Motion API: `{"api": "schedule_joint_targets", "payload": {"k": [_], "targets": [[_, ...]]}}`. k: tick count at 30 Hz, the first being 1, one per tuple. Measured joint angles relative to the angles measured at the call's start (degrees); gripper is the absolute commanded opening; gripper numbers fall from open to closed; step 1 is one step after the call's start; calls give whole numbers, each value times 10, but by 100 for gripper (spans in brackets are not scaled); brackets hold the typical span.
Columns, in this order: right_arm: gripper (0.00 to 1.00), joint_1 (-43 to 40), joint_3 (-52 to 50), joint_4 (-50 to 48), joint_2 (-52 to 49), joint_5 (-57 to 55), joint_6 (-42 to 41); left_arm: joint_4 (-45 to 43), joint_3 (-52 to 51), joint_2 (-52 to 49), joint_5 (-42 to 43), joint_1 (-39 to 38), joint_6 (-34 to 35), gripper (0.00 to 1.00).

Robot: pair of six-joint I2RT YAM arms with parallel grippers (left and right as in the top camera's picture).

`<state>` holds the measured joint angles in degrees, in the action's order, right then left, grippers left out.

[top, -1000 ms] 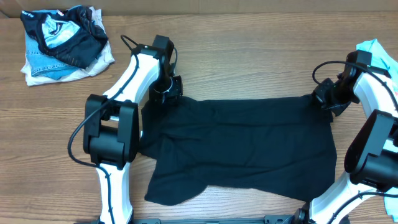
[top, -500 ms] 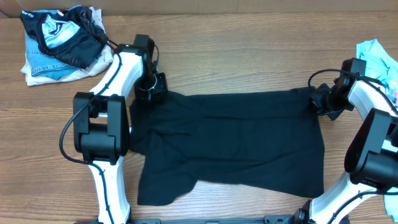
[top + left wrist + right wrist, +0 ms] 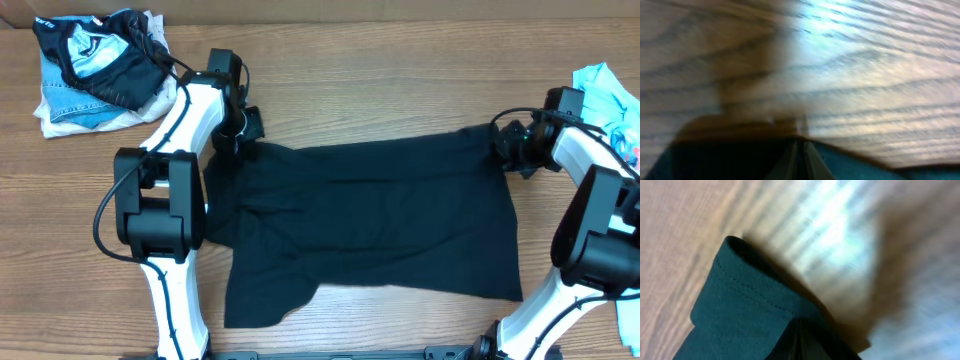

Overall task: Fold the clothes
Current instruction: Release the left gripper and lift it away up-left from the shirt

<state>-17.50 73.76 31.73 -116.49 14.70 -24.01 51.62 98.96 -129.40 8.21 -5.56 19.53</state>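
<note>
A black T-shirt point(image 3: 370, 220), one of the clothes, lies spread flat across the wooden table. My left gripper point(image 3: 243, 140) sits at its far left corner. In the left wrist view the left gripper point(image 3: 801, 144) has its jaws pressed nearly together, with dark cloth point(image 3: 730, 160) on both sides of them. My right gripper point(image 3: 503, 148) is at the shirt's far right corner. The right wrist view shows the right gripper point(image 3: 799, 324) shut on the stitched hem point(image 3: 740, 292), which folds up over the jaws.
A pile of other clothes point(image 3: 100, 70), black-patterned, denim and white, lies at the far left corner of the table. A light blue garment point(image 3: 605, 88) lies at the right edge. Bare wood point(image 3: 400, 90) stretches behind the shirt.
Both grippers have moved left and slightly away from the near edge, dragging the shirt's far edge with them. The whole shirt has slid left and lies flatter.
</note>
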Motion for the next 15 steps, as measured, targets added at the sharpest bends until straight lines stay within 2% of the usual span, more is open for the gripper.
{"api": "schedule_joint_targets", "payload": {"k": [15], "targets": [[4,8,1,-45,-9,1,-18,-86,20,-23,12,104,-12,10]]}}
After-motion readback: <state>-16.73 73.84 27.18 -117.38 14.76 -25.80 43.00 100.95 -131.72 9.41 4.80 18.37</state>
